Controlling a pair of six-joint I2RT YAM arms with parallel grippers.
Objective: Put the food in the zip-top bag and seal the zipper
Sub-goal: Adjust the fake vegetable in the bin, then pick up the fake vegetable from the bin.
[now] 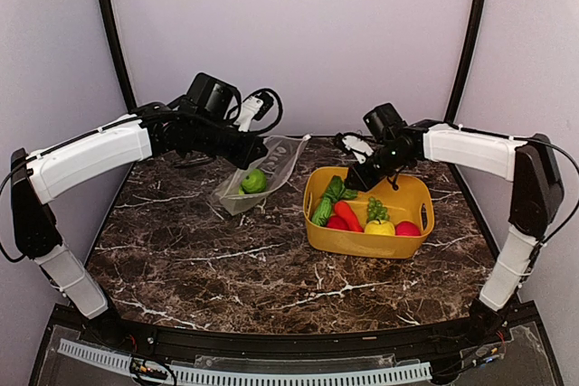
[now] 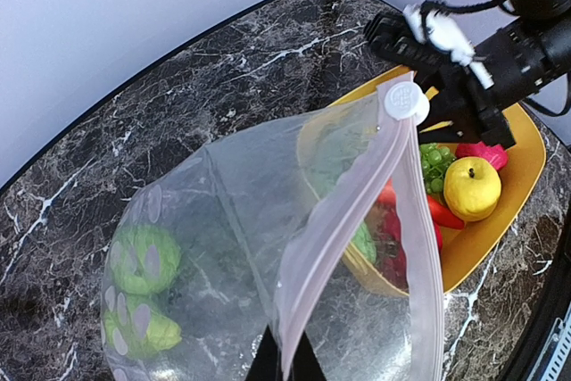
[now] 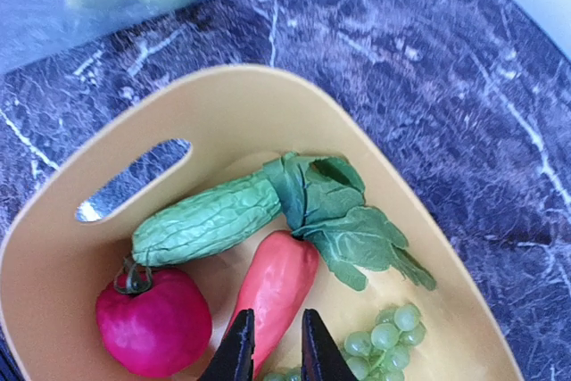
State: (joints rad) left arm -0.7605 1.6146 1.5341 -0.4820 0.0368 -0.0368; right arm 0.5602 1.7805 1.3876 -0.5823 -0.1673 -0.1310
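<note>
Left claw (image 2: 284, 361): its fingers are pressing together on the mouth edge of the zip-top bag (image 2: 232, 220), pinching the pinkish zipper (image 2: 343, 220) strip and holding the mouth up off the table. The bag is hanging open to the left of the basket, its lower end resting on the tabletop. One white slider (image 2: 406, 102) is sitting at the upper end of the strip. Two green pieces (image 2: 143, 260) are showing through the dotted plastic, lying low in the bag.

One yellow basket (image 1: 362, 243) is standing right of centre, just beside the bag. It is holding one cucumber (image 3: 205, 220), one bunch of leafy greens (image 3: 339, 211), one carrot (image 3: 277, 283), one grape bunch (image 3: 384, 336), two red fruits (image 1: 336, 222) and one yellow fruit (image 1: 379, 227).

Right claw (image 3: 274, 350): it is reaching down into the basket, its fingers standing close together with only a narrow gap between them. The lower end of the carrot is lying below that gap.

The table (image 1: 226, 268) is showing dark marble with white veins. Plain pale walls (image 1: 298, 33) are enclosing it on three sides, and two black posts (image 1: 113, 33) are running up the back corners.
</note>
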